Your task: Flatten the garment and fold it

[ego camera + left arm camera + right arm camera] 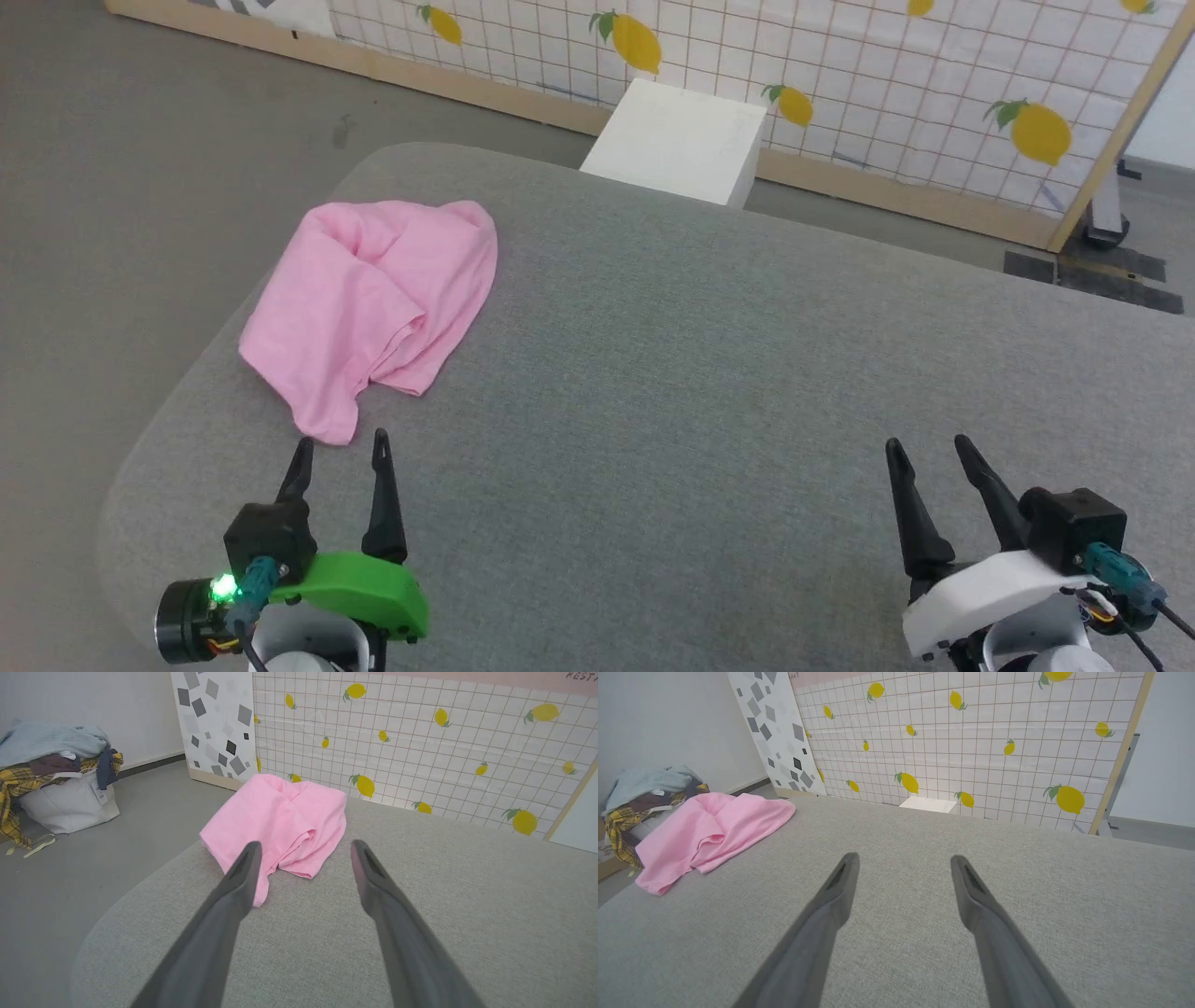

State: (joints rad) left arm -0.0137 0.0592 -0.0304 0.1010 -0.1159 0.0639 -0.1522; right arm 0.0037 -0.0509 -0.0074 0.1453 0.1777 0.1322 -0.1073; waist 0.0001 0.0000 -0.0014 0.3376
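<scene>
The left hand (342, 439) hovers high over the grey surface (700, 373) with its two dark fingers spread and nothing between them. The tips are well above the surface and well short of the nearest corner of the garment (369, 299), which probably makes that corner the first thing to be taken. The right hand (927, 441) is spread and empty too, over bare surface and well apart from the cloth (likely a waiting pose, since nothing lies on its side).

The garment sits towards the surface's left edge and far corner. It is a pink heap doubled over on itself, with soft ridges and one tongue of fabric reaching towards the left hand. No waistband or label can be made out among the folds. So flattening looks not yet begun, and the right hand would likely have to cross over to help pull the cloth open.

Beyond the surface stand a white box (677, 140) and a lemon-printed screen (934, 75). In the left wrist view, a basket of piled clothes (60, 784) sits on the floor.
</scene>
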